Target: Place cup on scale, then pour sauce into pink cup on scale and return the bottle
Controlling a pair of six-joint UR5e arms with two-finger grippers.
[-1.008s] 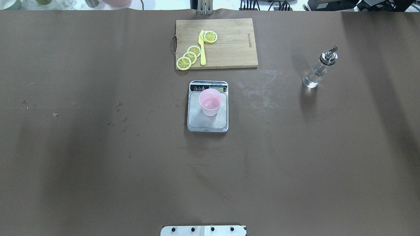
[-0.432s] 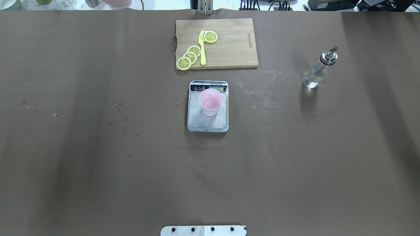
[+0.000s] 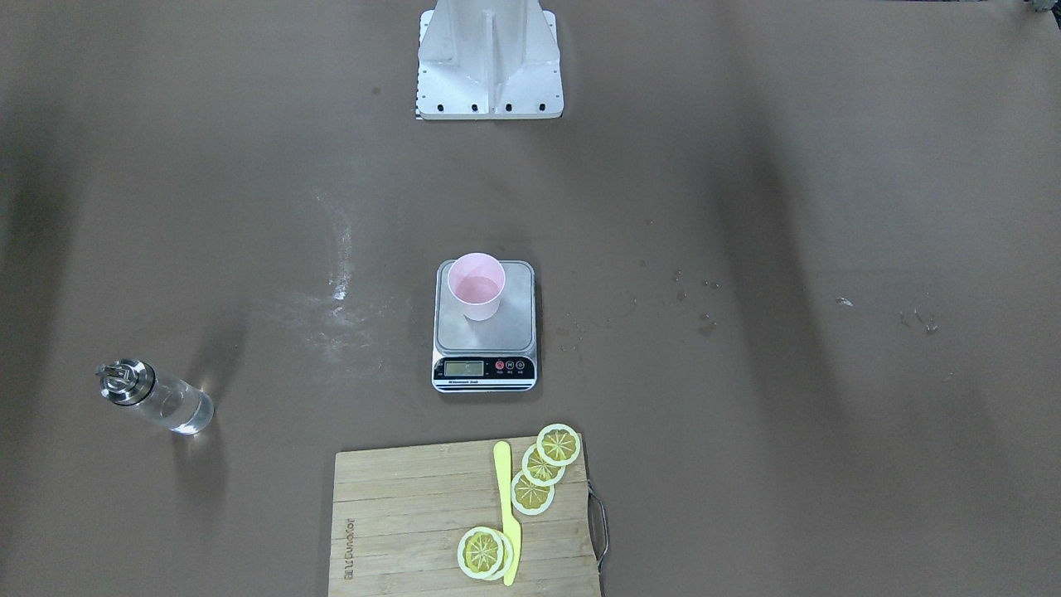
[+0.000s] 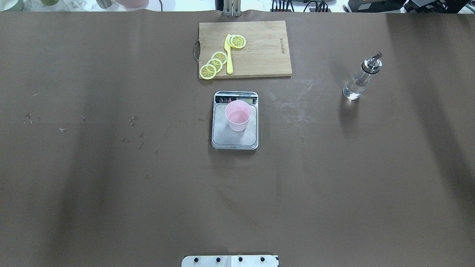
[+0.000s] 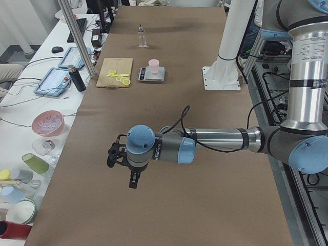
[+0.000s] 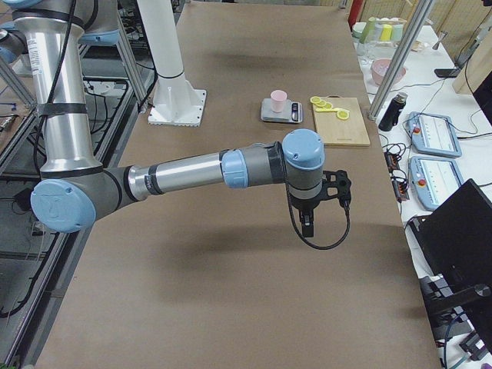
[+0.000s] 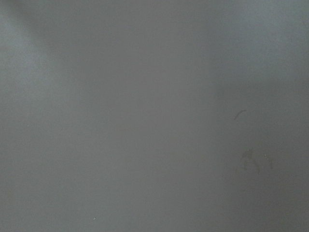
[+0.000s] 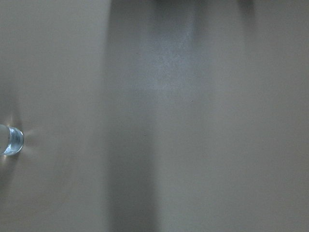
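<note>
The pale pink cup [image 4: 238, 115] stands upright on the silver platform of the scale [image 4: 230, 140] at mid-table, and shows in the front view too [image 3: 475, 286]. The clear glass bottle [image 4: 357, 81] with its silver spout stands upright, alone, at the far right; clear sauce fills its lower part. Its base shows at the left edge of the right wrist view [image 8: 9, 140]. My left gripper [image 5: 132, 183] and right gripper [image 6: 308, 228] hang over bare table near the table's two ends, far from these things. I cannot tell whether they are open or shut.
A wooden cutting board [image 4: 267, 55] with lemon slices [image 4: 214, 63] and a yellow knife [image 4: 228, 55] lies just behind the scale. The robot's base plate [image 4: 230, 260] sits at the near edge. Crumbs [image 4: 133, 128] dot the table's left half.
Cup, scale and bottle have not moved. Only the faint shadows on the table shift slightly.
</note>
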